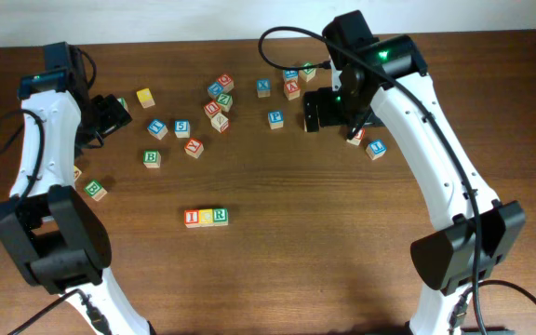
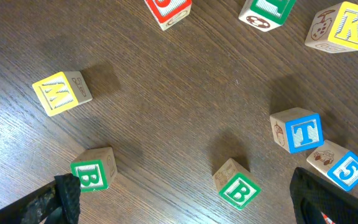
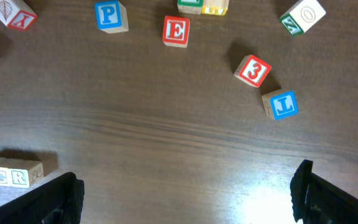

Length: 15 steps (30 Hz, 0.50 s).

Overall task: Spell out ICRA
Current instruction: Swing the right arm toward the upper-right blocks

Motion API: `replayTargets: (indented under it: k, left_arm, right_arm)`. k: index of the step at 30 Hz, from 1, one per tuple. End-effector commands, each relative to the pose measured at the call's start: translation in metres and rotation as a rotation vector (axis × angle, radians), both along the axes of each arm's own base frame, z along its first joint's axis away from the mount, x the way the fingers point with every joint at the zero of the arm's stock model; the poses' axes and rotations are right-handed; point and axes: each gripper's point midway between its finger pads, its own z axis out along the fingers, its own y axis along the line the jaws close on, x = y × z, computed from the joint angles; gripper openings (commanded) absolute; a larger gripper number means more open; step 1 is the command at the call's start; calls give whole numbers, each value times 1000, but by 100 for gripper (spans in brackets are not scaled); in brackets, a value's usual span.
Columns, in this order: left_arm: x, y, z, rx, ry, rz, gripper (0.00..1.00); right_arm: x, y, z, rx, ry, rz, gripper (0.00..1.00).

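Observation:
A row of three blocks reading I, C, R [image 1: 206, 217] lies at the table's front middle; it also shows at the lower left of the right wrist view [image 3: 5, 176]. A red-lettered block that looks like an A [image 1: 292, 89] sits among the loose blocks at the back. My right gripper [image 1: 324, 110] is open and empty above bare wood [image 3: 188, 199], just right of that block. My left gripper [image 1: 110, 113] is open and empty at the far left [image 2: 191, 208], with two green B blocks [image 2: 92, 174] [image 2: 236, 188] near its fingers.
Loose letter blocks lie scattered across the back: a blue P [image 3: 110, 15], red E [image 3: 176, 31], red 3 [image 3: 252, 70], blue T [image 2: 297, 130], blue 5 [image 2: 344, 168], yellow K [image 2: 347, 25] and a yellow block [image 1: 145, 97].

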Motion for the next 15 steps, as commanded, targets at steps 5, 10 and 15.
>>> replayTargets:
  k: [5,10,15]
  left_arm:
    - [1,3,-1,-3,-1,5,99]
    - [1,3,-1,-3,-1,5,99]
    - [1,3,0,-2,-1,5,99]
  right_arm:
    - [30,8,34,80,-169,-48,98]
    - [54,11,87,108,-352,18,98]
    - [78,19,114,88,-505,128,98]
